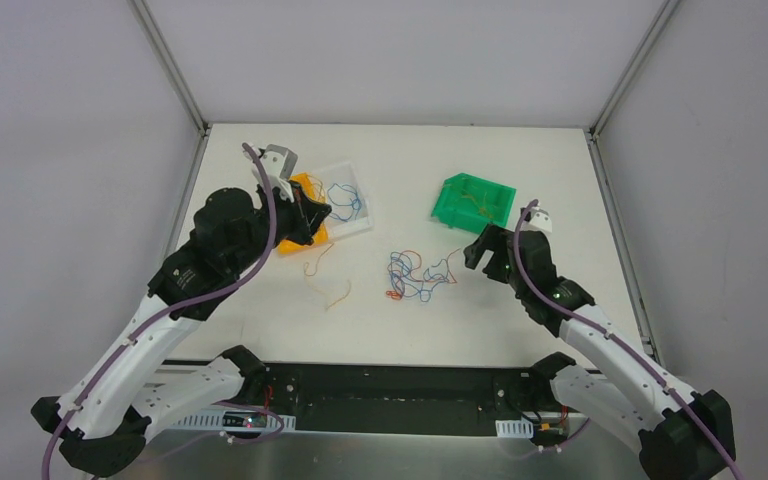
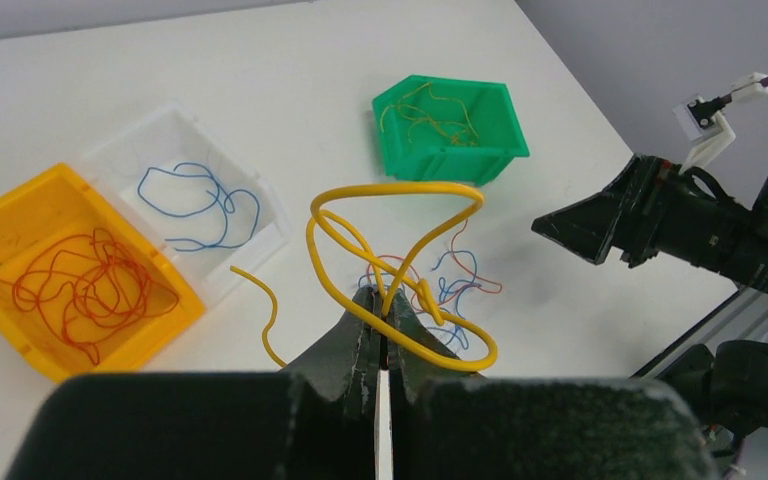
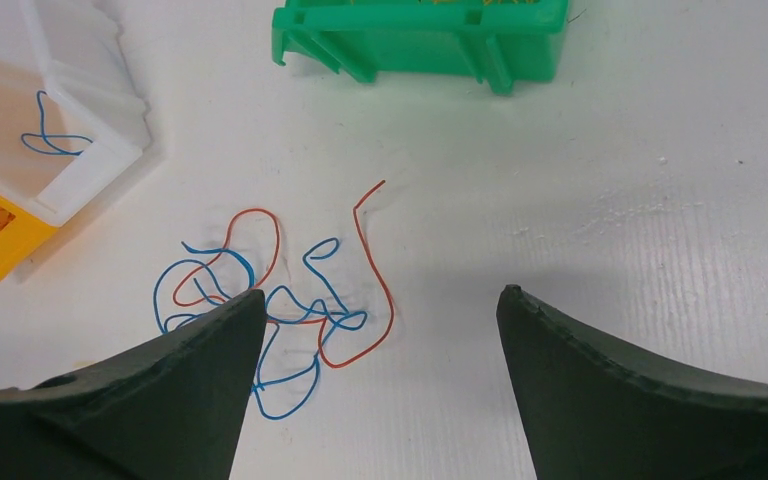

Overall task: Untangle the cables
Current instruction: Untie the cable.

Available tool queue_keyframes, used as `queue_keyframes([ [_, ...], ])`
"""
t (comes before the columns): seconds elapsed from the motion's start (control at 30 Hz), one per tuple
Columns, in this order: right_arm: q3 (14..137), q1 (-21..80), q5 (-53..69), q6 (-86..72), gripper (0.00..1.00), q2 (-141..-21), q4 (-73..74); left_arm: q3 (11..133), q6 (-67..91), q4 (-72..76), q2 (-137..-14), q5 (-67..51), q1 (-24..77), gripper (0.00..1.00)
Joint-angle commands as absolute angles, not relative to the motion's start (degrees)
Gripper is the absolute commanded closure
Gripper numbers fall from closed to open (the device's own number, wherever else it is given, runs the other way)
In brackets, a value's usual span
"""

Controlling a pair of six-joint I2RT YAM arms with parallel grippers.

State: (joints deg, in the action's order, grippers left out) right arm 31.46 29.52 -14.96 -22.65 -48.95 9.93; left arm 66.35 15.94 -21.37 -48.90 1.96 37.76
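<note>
Top external view, left first: the left tool is clenched on a yellow cable above the orange bin. Blue and red cables lie tangled mid-tabletop. Just right of them, the right tool is released, holding nothing.

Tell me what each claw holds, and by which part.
Left claw: shut on the yellow cable, pinched where its loops cross. Right claw: open, holding nothing.

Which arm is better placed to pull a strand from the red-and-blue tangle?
Probably the right: the right gripper is open beside the tangle, while the left gripper is shut on a yellow wire.
</note>
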Motion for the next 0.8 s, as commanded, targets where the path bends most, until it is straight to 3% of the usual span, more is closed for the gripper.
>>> queue_keyframes([
  [0.0,29.8,29.3,-13.2,-22.0,0.11,-49.5,5.2,63.6,16.9,-19.3,-45.5,2.9,37.4,1.0],
  [0.17,24.2,29.4,-12.4,-23.1,0.12,-50.7,-5.2,61.8,17.3,-19.8,-44.5,3.9,37.4,1.0],
  [0.43,21.1,29.4,-12.6,-24.1,0.13,-50.3,-9.8,58.4,18.2,-23.0,-48.5,3.3,37.4,1.0],
  [0.77,19.8,29.4,-13.1,-24.6,0.13,-48.0,-10.5,62.4,19.5,-43.2,-60.7,10.1,37.4,0.98],
])
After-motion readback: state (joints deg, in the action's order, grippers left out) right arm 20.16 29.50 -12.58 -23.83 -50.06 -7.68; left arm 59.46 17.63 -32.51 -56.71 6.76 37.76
